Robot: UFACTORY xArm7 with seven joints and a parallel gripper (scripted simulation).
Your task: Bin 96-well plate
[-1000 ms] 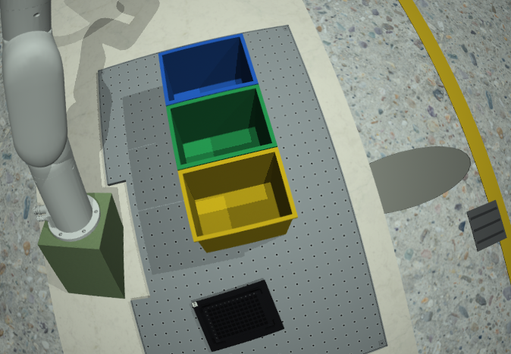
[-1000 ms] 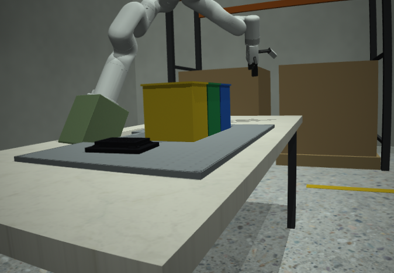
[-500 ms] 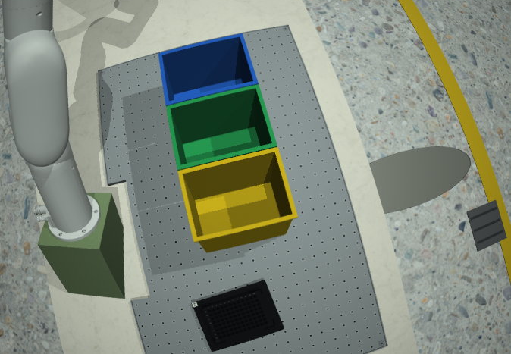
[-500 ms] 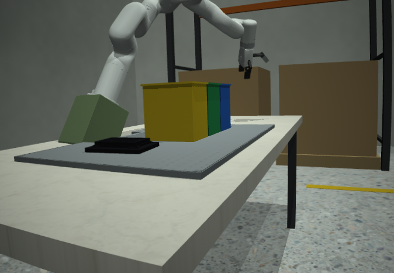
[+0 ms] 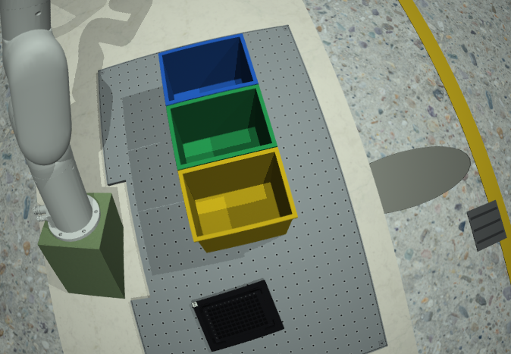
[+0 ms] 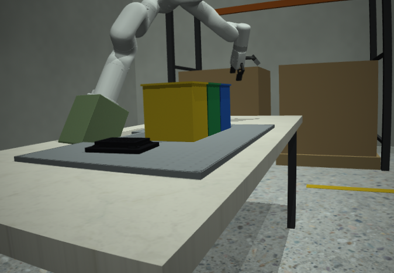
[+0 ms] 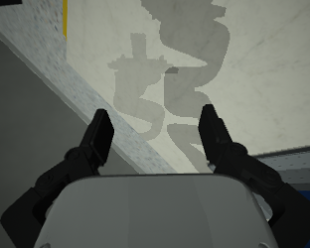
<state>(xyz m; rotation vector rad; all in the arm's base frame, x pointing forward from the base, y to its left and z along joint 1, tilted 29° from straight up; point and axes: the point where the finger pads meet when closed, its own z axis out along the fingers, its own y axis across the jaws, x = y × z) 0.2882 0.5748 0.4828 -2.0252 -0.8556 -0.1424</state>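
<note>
The black 96-well plate (image 5: 238, 314) lies in its black nest at the near end of the grey perforated board (image 5: 313, 202); it also shows in the exterior view (image 6: 122, 142). The blue bin (image 5: 207, 67) stands at the far end of a row of three, seen also from the side (image 6: 225, 106). My gripper (image 6: 238, 70) hangs open and empty high above the table, past the blue bin's far side. In the wrist view the gripper (image 7: 158, 129) is open over bare table, with a corner of the blue bin (image 7: 307, 169) at the lower right.
The green bin (image 5: 220, 123) and the yellow bin (image 5: 237, 195) stand in line between the blue bin and the plate, touching. The arm's green base block (image 5: 84, 251) stands left of the board. Brown boxes (image 6: 327, 104) and a black rack stand behind the table.
</note>
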